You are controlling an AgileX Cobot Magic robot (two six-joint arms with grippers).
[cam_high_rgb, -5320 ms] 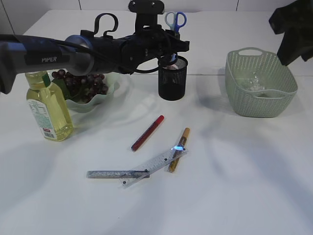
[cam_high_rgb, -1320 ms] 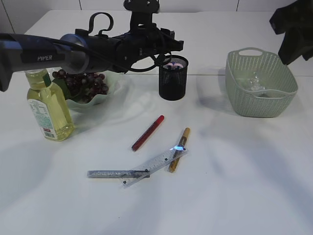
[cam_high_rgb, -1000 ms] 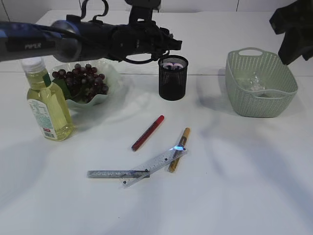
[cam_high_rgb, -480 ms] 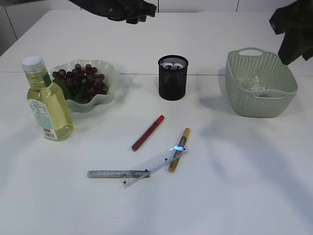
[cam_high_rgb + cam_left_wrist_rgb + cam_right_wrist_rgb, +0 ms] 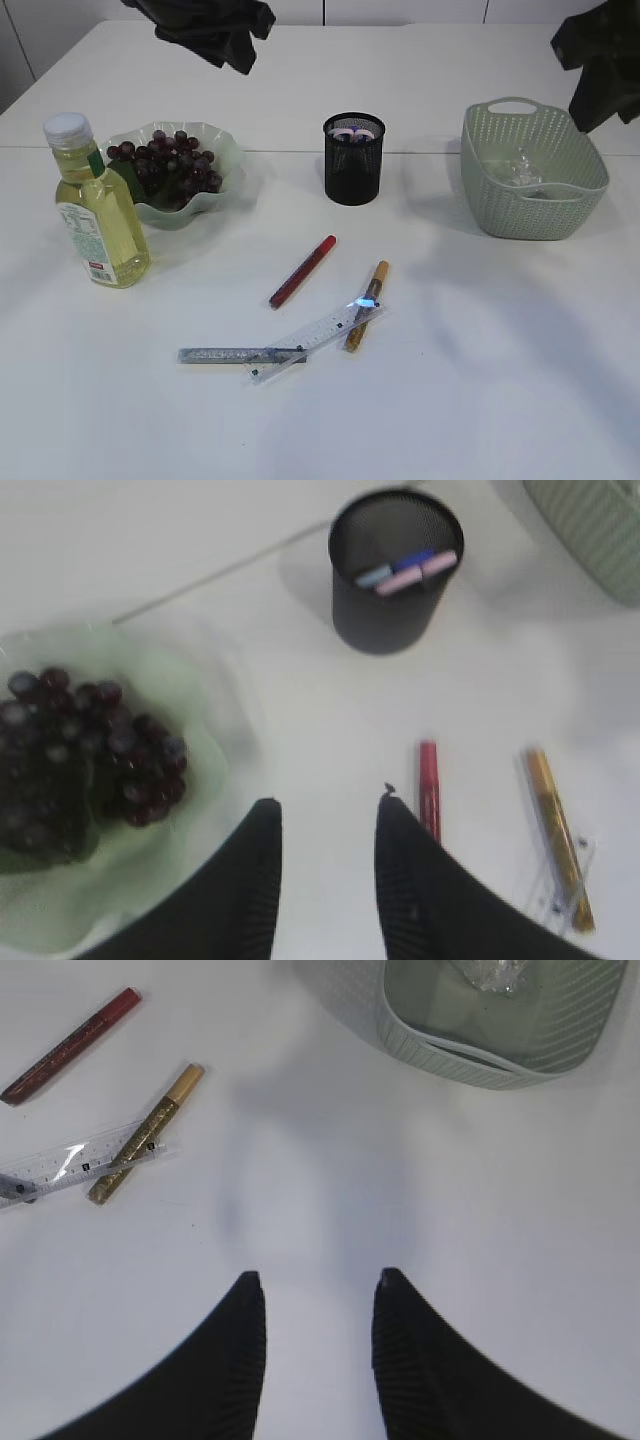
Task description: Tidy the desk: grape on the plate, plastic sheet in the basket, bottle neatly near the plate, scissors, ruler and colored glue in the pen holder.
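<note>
1. The scissors (image 5: 405, 572) stood in the pen holder (image 5: 353, 158), the grapes (image 5: 165, 165) lay on the plate (image 5: 222, 150), and the bottle (image 5: 95, 208) stood beside it.
2. The ruler (image 5: 315, 338) and glue pens (image 5: 303, 270) lay on the table (image 5: 480, 360), apparently next.
3. Both the left gripper (image 5: 325, 815) and the right gripper (image 5: 315, 1290) had their jaws partly open and empty; one would need to descend and pinch a pen.

Lab-style test bench: bare white table (image 5: 500, 380), staged desk clutter, robot arms.

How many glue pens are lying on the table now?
3: red glue pen below the pen holder; gold glue pen to its right, partly under the ruler; silver glue pen lowest, leftmost.
</note>
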